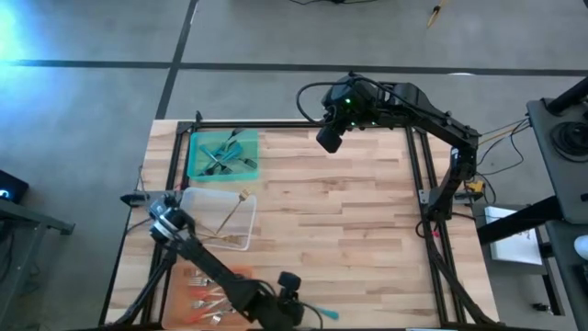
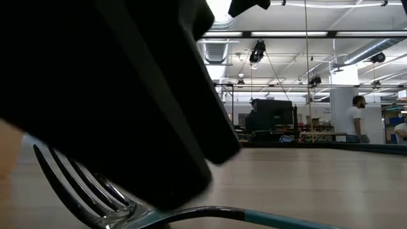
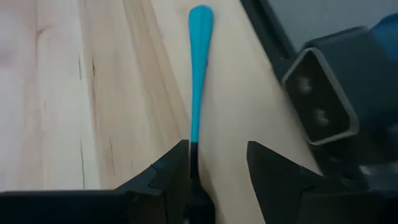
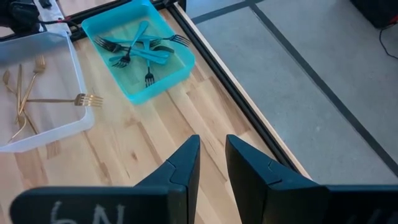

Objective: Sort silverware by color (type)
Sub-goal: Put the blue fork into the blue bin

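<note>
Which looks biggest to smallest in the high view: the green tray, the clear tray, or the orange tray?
1. Orange tray: largest, though the left arm covers much of it.
2. Clear rectangular plastic tray, holding gold forks: smaller.
3. Green rectangular tray, holding teal-handled forks: smallest.
</note>
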